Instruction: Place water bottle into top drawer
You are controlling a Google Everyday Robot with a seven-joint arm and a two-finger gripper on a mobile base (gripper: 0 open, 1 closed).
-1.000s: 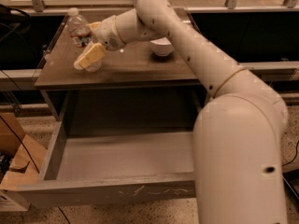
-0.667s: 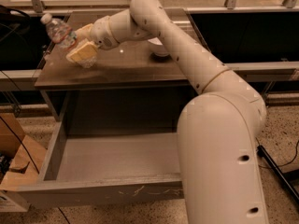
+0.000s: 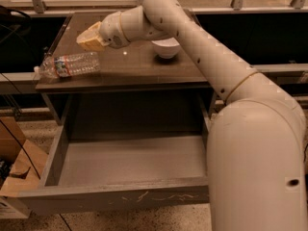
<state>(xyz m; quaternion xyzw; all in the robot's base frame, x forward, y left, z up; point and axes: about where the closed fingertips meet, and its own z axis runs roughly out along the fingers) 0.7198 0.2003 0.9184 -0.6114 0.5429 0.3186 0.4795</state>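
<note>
Pincer (image 3: 89, 36) near water bottle (image 3: 70, 65); bowl (image 3: 166, 47) nearby

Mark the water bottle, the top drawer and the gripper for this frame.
water bottle (image 3: 72, 64): camera view, ribbed body, lying on its side on the tabletop (image 3: 139, 67).
top drawer (image 3: 115, 195): camera view, scratched front panel.
gripper (image 3: 89, 37): camera view, yellowish tip, above the tabletop behind the bottle.

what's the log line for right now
bottle: on its side, table left edge | gripper: above table, not holding bottle | drawer: open, bottle not in
</note>
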